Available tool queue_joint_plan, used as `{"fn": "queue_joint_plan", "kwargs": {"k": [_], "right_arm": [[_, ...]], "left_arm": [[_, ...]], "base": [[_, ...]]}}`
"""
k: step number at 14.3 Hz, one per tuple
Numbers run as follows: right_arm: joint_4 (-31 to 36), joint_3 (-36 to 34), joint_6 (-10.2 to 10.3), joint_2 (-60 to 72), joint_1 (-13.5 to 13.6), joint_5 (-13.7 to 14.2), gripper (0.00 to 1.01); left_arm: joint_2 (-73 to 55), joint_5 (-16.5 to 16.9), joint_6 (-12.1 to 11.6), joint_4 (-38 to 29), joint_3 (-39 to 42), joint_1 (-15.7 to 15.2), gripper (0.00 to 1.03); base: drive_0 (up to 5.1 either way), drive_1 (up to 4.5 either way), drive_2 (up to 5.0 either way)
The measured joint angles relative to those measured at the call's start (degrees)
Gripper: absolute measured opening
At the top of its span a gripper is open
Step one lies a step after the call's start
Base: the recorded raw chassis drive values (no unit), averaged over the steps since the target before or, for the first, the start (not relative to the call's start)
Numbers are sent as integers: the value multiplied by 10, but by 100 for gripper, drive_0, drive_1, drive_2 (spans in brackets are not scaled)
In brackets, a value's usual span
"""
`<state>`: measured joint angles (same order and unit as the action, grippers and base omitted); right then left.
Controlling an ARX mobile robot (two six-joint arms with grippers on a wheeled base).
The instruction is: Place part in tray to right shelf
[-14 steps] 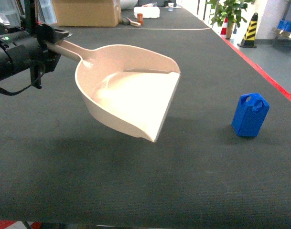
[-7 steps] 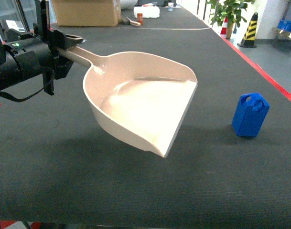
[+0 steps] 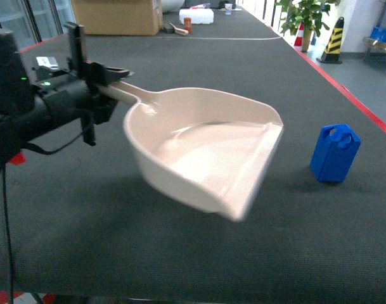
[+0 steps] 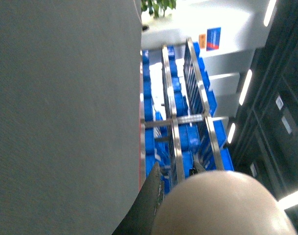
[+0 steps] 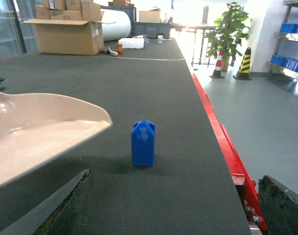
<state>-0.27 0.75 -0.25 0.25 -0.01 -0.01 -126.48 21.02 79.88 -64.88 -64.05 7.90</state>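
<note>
Head view, entries taken nearest first, each placed against the tray as landmark.

1. Tray (image 3: 205, 152): we hold it clear of the dark table mat (image 3: 180, 253), tilted, its flat front lip toward the part; the lip's near corner is blurred. It is empty. We judge it is carried this way so the part can go over the open lip.

2. Left gripper (image 3: 97, 79): at the far end of the tray's handle, closed around that handle. We judge the grip sits at the handle's end to leave the scoop open for loading.

3. Part (image 3: 335, 152): right of the tray's lip, upright on the mat, apart from the tray and touched by nothing. In the right wrist view it (image 5: 143, 143) stands just beyond the lip's corner (image 5: 65, 127).

4. Right gripper (image 5: 173, 205): nearer than the part and right of the tray; its two jaws frame the bottom of the right wrist view widely spread, with nothing between them. We judge it is lined up for picking the part.

5. Cardboard box (image 3: 116, 16): far behind the tray, at the mat's back end.

6. Right shelf: at the top right corner of the head view. The left wrist view shows steel racking (image 4: 175, 112) with blue crates (image 4: 151, 105) past the tray's rounded back (image 4: 222, 205); whether that is it, we cannot tell.
</note>
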Motion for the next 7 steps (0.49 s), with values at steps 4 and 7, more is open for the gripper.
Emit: {"fn": "queue_joint_plan", "kwargs": {"k": [4, 7], "right_arm": [[0, 0, 0, 0, 0, 0, 98], [0, 0, 0, 0, 0, 0, 98]], "left_arm": [[-24, 10, 9, 4, -27, 81, 13], [-7, -15, 7, 7, -10, 57, 13]], "base": [[0, 0, 0], [0, 0, 0]]}}
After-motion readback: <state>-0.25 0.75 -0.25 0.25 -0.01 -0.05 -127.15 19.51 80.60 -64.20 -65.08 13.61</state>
